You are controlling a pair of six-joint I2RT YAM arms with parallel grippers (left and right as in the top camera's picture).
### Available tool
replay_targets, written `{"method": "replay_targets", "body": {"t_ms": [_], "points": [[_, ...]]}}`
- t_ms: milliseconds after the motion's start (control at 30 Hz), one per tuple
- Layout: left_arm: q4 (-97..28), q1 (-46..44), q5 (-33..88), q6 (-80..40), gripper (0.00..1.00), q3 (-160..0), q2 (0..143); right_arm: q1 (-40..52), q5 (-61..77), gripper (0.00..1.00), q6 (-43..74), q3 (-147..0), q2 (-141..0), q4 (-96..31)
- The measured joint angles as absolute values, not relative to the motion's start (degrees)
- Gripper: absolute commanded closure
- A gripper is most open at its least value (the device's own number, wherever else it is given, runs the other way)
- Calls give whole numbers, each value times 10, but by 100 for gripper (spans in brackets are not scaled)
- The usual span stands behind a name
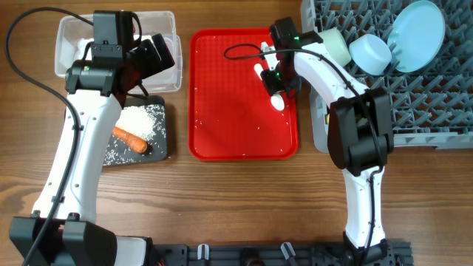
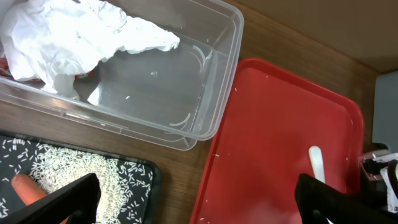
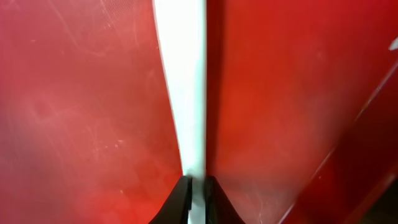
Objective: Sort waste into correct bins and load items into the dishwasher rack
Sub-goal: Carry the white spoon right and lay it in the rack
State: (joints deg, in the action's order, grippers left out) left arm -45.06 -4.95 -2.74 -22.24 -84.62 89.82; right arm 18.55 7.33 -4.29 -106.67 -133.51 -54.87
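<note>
Right gripper (image 3: pixel 198 186) is clamping down on the white plastic spoon (image 3: pixel 181 81), fingertips pinching the thin handle, low against the red tray (image 1: pixel 222 111). In the overhead view the spoon is lying at about 2 o'clock on the tray. Gripping the narrow handle rather than the bowl end probably gives the jaws something they can close around.

Left gripper (image 2: pixel 199 208) is hanging spread wide, holding nothing, over the clear tub (image 2: pixel 211 93), likely parking out of the right arm's way.

Clear tub is sitting at 9 to 10 o'clock of the red tray, with crumpled napkins (image 2: pixel 74 31) piled in its far end. Black tray is at 6 o'clock of the tub, carrying rice (image 1: pixel 140 122) and the carrot piece (image 1: pixel 131 139), so the waste looks sorted.

Dishwasher rack (image 1: pixel 429 103) is at 3 o'clock of the red tray, with the light blue plate (image 1: pixel 416 33), light blue bowl (image 1: pixel 369 53) and pale green bowl (image 1: pixel 334 46) standing in it. Spoon looks like the last item needing loading. Lift looks risky: thin, flat handle could slip.
</note>
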Motion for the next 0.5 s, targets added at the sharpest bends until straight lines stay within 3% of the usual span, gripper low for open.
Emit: {"method": "replay_targets", "body": {"t_ms": [133,167,200,267,367,500], "points": [[-451,-50,-27,-222,0,-846,898,185,90,96,-43,-1069,-1335,-569],[-451,-50,-28,-222,0,-846,898,185,97,87,-43,-1069,-1335,-575],[-450,-50,-27,-222,0,-846,898,185,106,68,-43,-1069,-1336,-581],[-451,-50,-27,-222,0,-846,898,185,118,54,-44,-1069,-1341,-594],[-451,-50,-27,-222,0,-846,898,186,127,46,-54,-1072,-1341,-609],[-450,-50,-27,-222,0,-846,898,186,129,47,-65,-1074,-1341,-648]]}}
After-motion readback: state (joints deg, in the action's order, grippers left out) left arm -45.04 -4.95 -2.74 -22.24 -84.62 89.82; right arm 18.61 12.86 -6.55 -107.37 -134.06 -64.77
